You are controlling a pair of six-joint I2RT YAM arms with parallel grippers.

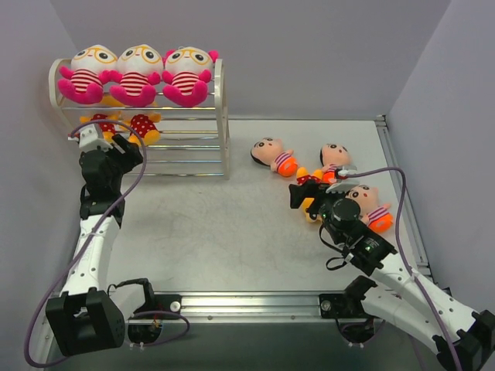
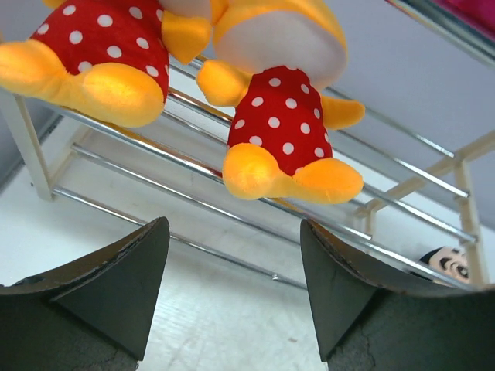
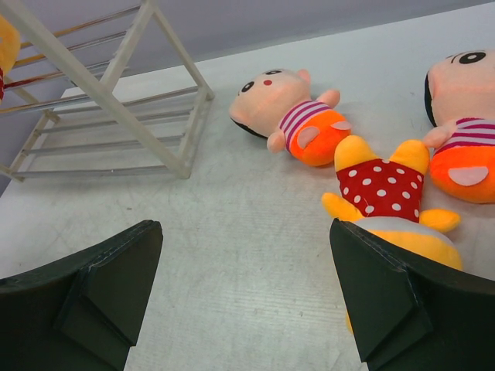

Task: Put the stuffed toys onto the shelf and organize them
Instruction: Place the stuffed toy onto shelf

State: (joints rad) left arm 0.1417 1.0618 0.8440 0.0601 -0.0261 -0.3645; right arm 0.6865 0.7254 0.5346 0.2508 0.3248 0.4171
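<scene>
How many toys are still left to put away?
Done: three pink toys on the shelf, top tier; two yellow toys, middle tier. In hand: nothing; left gripper and right gripper are open. Left: one yellow toy, three black-haired toys on the table.

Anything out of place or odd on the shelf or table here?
Nothing damaged. On the shelf, the two shelved yellow dolls have feet poking over the front rods. A loose yellow doll and three peach-faced dolls lie scattered on the table.

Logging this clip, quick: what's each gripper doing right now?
Left gripper: open, holding nothing.
Right gripper: open, holding nothing.
</scene>
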